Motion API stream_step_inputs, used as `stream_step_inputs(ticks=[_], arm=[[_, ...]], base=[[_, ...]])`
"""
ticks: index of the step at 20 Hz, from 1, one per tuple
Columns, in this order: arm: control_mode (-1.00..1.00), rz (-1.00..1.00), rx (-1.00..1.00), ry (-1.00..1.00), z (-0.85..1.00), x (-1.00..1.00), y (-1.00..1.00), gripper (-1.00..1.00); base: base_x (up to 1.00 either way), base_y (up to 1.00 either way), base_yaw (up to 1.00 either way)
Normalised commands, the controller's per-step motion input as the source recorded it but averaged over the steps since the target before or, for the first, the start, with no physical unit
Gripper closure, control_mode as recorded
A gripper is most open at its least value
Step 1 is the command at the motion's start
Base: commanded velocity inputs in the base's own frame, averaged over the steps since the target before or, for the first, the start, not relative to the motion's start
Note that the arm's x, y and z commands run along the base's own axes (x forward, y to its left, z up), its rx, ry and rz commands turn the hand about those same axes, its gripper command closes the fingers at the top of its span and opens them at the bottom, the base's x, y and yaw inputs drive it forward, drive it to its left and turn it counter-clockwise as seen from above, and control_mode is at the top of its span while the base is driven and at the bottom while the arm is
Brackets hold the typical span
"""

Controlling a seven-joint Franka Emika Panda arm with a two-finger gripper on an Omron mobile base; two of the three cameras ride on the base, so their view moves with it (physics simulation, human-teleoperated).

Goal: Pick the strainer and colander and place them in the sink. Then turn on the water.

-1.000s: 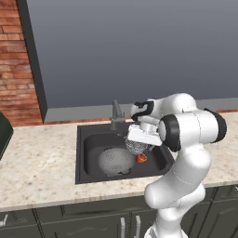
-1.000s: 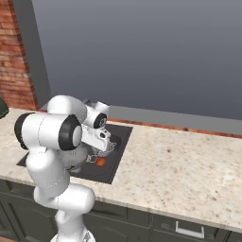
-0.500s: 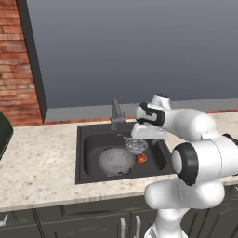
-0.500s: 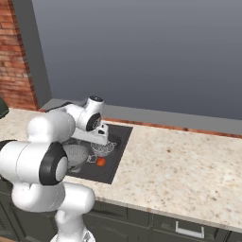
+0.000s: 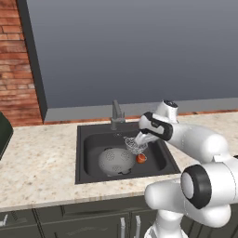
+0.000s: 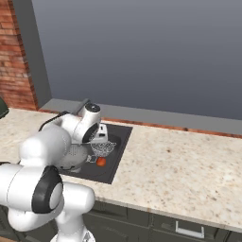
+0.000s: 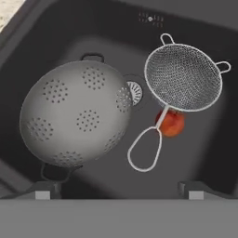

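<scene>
The dark sink [image 5: 88, 153] holds both pieces. The grey perforated colander [image 5: 116, 161] lies on the basin floor, large at the left of the hand view [image 7: 74, 111]. Right of it is the wire-mesh strainer [image 7: 182, 76], whose loop handle crosses a small red fruit [image 7: 173, 123]. My gripper [image 7: 120, 190] hovers above them, open, with nothing between its fingertips [image 7: 46, 189]. From the left base view, the gripper [image 5: 141, 138] sits just over the strainer [image 5: 135, 145]. The grey faucet [image 5: 116, 113] stands at the rear edge, and no water is in view.
Speckled stone counter [image 5: 42, 162] surrounds the sink, with a wide stretch to its right [image 6: 179, 165]. A brick wall [image 5: 16, 60] rises at the left, a grey backsplash behind. A dark object [image 5: 3, 135] pokes in at the left edge. Cabinet fronts run below.
The arm's elbow has swung down and to the right while the hand stayed over the sink. The jaws were open throughout. Strainer and colander lie where they were.
</scene>
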Motion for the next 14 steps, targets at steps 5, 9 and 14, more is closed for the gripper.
stream_step_inputs(ticks=[5,9,14], arm=[[-1.0,0.21,0.0,-0.2,0.0,0.0,0.0,-1.0],[-1.0,0.19,0.0,-0.22,0.0,0.0,0.0,-1.0],[-1.0,0.16,0.0,-0.24,0.19,0.0,0.0,-1.0]], base=[[0.0,0.0,0.0],[0.0,0.0,0.0],[0.0,0.0,0.0]])
